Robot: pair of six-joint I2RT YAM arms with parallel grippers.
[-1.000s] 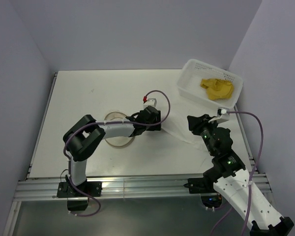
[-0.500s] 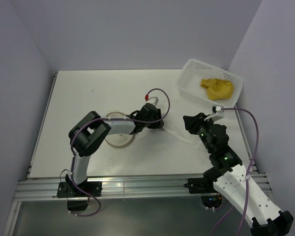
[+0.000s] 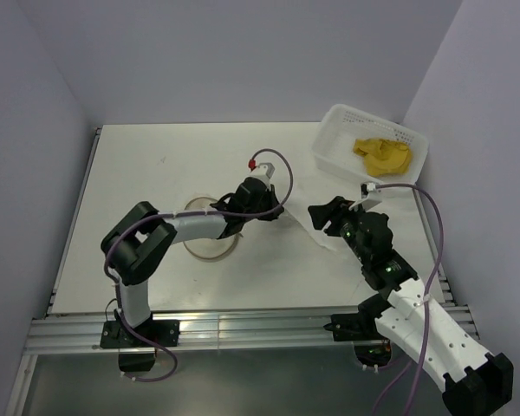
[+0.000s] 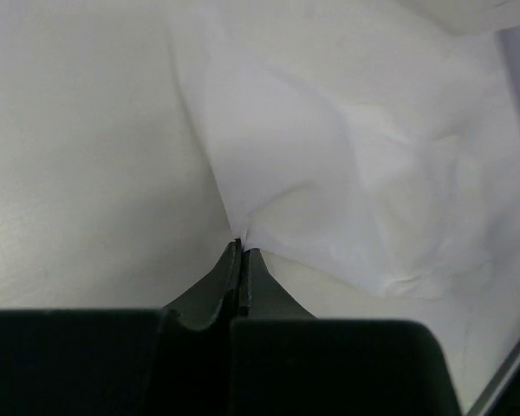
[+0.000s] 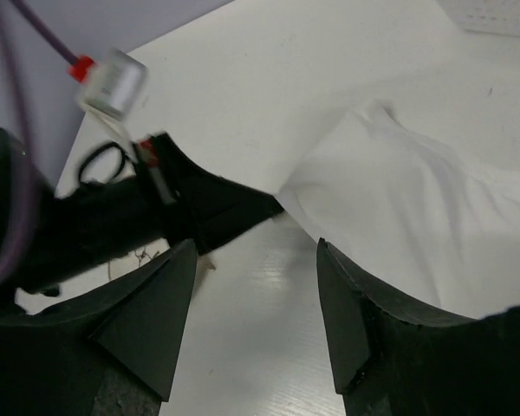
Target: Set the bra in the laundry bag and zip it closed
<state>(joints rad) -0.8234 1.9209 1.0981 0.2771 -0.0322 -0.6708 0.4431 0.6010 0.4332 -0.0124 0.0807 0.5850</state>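
Observation:
The mustard-yellow bra [image 3: 381, 154] lies inside the white perforated basket [image 3: 329, 160] at the back right. The round cream hoop sits on the table, partly under my left forearm. My left gripper [image 3: 277, 211] is shut, and in the left wrist view its tips [image 4: 242, 247] pinch the corner of the thin white laundry bag. My right gripper [image 3: 322, 217] stands open above the table beside that bag [image 5: 416, 217], nothing between its fingers [image 5: 256, 247]. The left gripper [image 5: 217, 204] shows just ahead of it.
The white laundry bag lies spread between the two grippers, right of the hoop. The basket stands against the right wall. Purple cables loop off both wrists.
My left gripper has closed on the laundry bag's corner and shifted slightly back. My right gripper has opened and moved left, nearer the left gripper.

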